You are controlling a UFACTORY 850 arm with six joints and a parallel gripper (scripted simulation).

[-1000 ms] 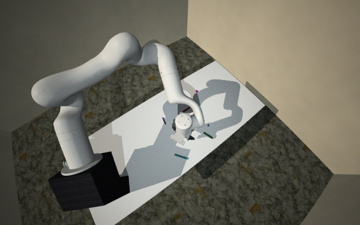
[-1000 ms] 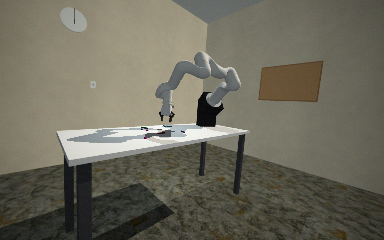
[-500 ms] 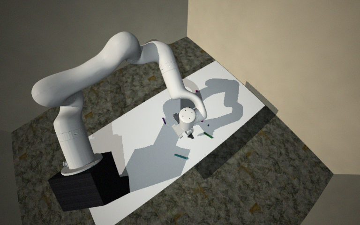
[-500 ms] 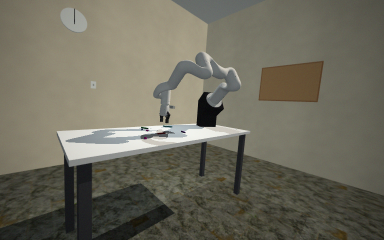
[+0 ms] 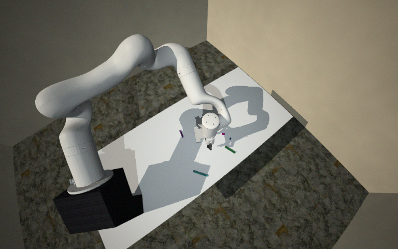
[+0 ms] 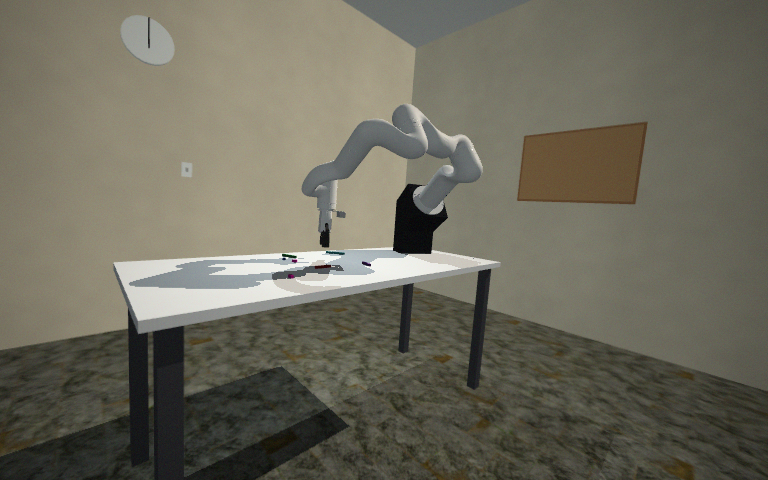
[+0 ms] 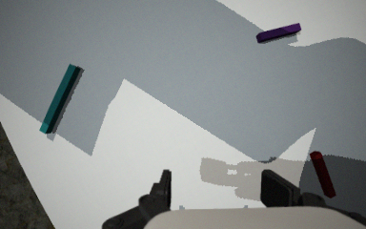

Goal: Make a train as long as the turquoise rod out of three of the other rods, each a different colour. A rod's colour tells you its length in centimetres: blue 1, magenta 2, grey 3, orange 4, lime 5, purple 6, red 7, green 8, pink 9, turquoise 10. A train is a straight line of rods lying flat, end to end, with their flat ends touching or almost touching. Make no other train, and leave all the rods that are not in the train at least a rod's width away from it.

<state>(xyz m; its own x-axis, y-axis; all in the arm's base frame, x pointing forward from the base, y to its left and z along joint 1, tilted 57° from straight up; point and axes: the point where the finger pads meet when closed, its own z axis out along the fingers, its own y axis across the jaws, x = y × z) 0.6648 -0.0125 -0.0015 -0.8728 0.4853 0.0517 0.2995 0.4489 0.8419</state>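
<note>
Beige walls and a mottled stone floor around a white desk [image 6: 169, 305] on dark legs, with the white arm [image 5: 96, 79] bolted to a black block at one end. The jaws hang above the middle of the desk, spread all the way apart with nothing between them, just bare desk underneath.

Rods are scattered, none touching each other. The turquoise rod [image 7: 59, 99] lies flat near the desk's edge, well apart from the rest. The purple rod [image 7: 278, 32] sits off on its own across the arm's shadow. The red rod [image 7: 322, 174] is just beside one finger in the wrist view, not touching it. From the top view, the green rod [image 5: 230, 149], a tiny blue rod [image 5: 230, 138] and a magenta rod [image 5: 223, 134] sit near each other beside the wrist.
</note>
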